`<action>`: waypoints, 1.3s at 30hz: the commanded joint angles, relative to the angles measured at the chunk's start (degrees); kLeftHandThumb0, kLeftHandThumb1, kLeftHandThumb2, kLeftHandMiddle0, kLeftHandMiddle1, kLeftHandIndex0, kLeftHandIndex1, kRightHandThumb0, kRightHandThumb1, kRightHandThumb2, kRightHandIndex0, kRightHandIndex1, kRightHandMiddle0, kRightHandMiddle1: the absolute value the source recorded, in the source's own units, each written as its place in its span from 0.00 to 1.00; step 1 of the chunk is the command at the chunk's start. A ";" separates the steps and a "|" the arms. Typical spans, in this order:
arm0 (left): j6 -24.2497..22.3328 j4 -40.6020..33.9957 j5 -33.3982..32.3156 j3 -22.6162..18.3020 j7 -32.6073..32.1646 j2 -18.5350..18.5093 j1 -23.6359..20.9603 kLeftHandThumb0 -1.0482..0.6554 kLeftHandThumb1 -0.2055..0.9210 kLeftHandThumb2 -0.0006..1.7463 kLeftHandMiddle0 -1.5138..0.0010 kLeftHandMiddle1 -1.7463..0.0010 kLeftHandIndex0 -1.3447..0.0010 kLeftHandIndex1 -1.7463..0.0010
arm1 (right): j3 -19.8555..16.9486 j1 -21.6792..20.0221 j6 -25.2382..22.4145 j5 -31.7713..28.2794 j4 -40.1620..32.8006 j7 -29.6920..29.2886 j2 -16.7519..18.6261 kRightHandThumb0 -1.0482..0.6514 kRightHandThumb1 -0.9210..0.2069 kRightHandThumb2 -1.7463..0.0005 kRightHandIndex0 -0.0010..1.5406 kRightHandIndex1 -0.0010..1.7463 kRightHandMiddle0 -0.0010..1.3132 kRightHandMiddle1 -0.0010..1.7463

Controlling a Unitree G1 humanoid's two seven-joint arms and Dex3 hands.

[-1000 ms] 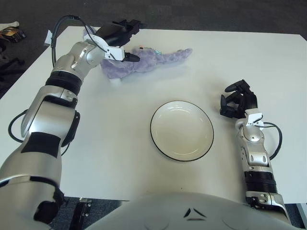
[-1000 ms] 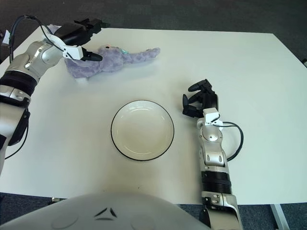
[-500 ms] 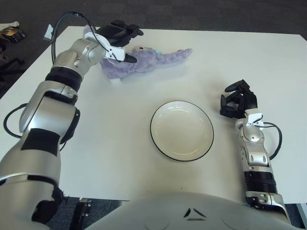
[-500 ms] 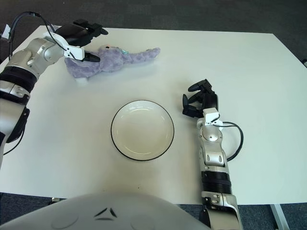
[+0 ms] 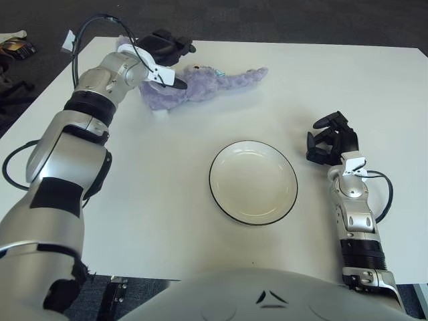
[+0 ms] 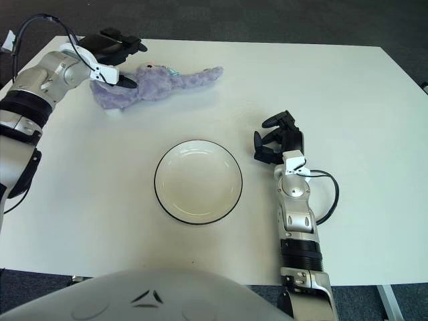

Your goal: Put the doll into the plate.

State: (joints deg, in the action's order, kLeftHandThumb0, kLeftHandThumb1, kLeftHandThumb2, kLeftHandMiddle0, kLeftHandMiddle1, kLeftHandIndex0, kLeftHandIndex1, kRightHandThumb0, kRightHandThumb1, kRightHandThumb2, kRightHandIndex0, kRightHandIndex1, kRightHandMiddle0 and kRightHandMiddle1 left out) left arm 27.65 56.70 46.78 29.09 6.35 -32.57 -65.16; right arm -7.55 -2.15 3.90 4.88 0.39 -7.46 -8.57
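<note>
A purple plush doll (image 5: 200,85) lies stretched out at the far left of the white table. My left hand (image 5: 164,57) hovers over the doll's left end, fingers spread, thumb pointing onto the plush; it holds nothing. A white plate with a dark rim (image 5: 253,181) sits empty in the middle of the table, well in front of the doll. My right hand (image 5: 331,142) shows to the right of the plate, fingers curled, nothing in it.
The table (image 5: 374,93) has its far edge just behind the doll and its left edge near my left arm. A dark cable (image 5: 83,30) loops off my left forearm. Dark floor surrounds the table.
My left hand has shifted slightly left and back over the doll's left end. The doll, plate and right hand have not moved.
</note>
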 commanded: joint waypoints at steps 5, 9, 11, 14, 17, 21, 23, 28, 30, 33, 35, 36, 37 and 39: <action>-1.58 -1.57 -0.36 -0.31 -0.45 -0.14 -0.73 0.00 1.00 0.22 0.98 0.69 1.00 0.58 | -0.57 1.64 -1.46 -0.83 1.86 1.32 -0.05 0.61 0.48 0.31 0.39 0.93 0.28 1.00; -2.58 -2.43 -0.43 -0.44 -1.07 0.11 -0.22 0.00 1.00 0.21 0.98 0.68 1.00 0.55 | -1.08 1.65 -1.62 -1.75 2.04 2.12 -0.08 0.61 0.48 0.30 0.39 0.94 0.27 1.00; -3.49 -3.09 -0.24 -0.33 -0.98 0.24 0.03 0.00 1.00 0.21 0.98 0.68 1.00 0.54 | -1.32 1.60 -1.47 -2.09 2.25 2.37 -0.13 0.61 0.48 0.30 0.39 0.94 0.28 1.00; -4.16 -3.66 -0.24 -0.23 -0.59 0.26 0.21 0.00 1.00 0.20 0.98 0.68 1.00 0.53 | -1.50 1.54 -1.28 -2.08 2.44 2.43 -0.12 0.61 0.48 0.30 0.39 0.93 0.28 1.00; -4.58 -4.11 -0.21 -0.03 -0.07 0.26 0.30 0.00 1.00 0.20 0.98 0.67 1.00 0.54 | -1.65 1.48 -1.02 -1.86 2.74 2.40 -0.22 0.61 0.48 0.31 0.39 0.92 0.28 1.00; -4.26 -4.39 0.88 1.39 2.39 -0.28 -0.38 0.00 1.00 0.22 0.99 0.68 1.00 0.58 | -1.47 1.33 0.15 -0.49 3.67 1.96 -0.87 0.61 0.48 0.31 0.40 0.90 0.29 1.00; -4.04 -4.51 1.20 1.90 3.47 -0.51 -0.66 0.00 1.00 0.22 1.00 0.69 1.00 0.60 | -1.42 1.39 0.25 -0.28 3.60 1.86 -0.87 0.61 0.48 0.32 0.40 0.90 0.29 1.00; -3.10 -4.26 1.46 2.89 7.19 -0.79 -1.57 0.00 1.00 0.24 1.00 0.70 1.00 0.63 | -1.44 1.39 0.21 -0.40 3.49 1.83 -0.78 0.61 0.48 0.31 0.40 0.90 0.29 1.00; -2.81 -4.22 1.16 3.02 8.83 -0.85 -1.77 0.00 1.00 0.25 1.00 0.71 1.00 0.65 | -1.45 1.40 0.34 -0.49 3.51 1.88 -0.78 0.61 0.49 0.31 0.41 0.90 0.29 1.00; -2.77 -4.48 0.92 3.02 10.78 -0.96 -1.82 0.00 1.00 0.28 1.00 0.71 1.00 0.67 | -1.49 1.41 0.49 -0.60 3.58 1.97 -0.80 0.61 0.49 0.31 0.41 0.89 0.29 1.00; -2.83 -4.74 1.02 2.99 11.58 -1.12 -1.86 0.00 1.00 0.30 1.00 0.71 1.00 0.68 | -1.49 1.46 0.48 -0.63 3.43 1.97 -0.78 0.61 0.49 0.31 0.41 0.89 0.30 1.00; -2.86 -4.83 1.05 2.95 11.78 -1.16 -1.85 0.00 1.00 0.30 1.00 0.71 1.00 0.69 | -1.49 1.47 0.47 -0.62 3.39 1.97 -0.77 0.61 0.49 0.31 0.41 0.89 0.30 1.00; -3.01 -5.07 1.36 3.06 11.88 -1.26 -1.82 0.00 1.00 0.30 1.00 0.71 1.00 0.69 | -1.50 1.49 0.47 -0.59 3.34 1.88 -0.73 0.61 0.49 0.31 0.41 0.89 0.30 1.00; -3.35 -5.53 1.96 3.28 11.92 -1.43 -1.71 0.00 1.00 0.32 0.98 0.69 1.00 0.69 | -1.54 1.45 0.41 -0.52 3.31 1.68 -0.65 0.61 0.49 0.31 0.41 0.89 0.30 1.00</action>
State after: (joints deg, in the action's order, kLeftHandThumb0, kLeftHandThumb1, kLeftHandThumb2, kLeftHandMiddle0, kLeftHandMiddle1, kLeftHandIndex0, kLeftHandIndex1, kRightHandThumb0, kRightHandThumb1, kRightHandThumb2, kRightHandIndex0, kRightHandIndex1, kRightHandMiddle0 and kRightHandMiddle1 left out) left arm 24.53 51.99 47.89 31.94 17.65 -32.81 -65.15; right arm -8.89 -2.46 5.68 3.82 1.92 -5.59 -9.23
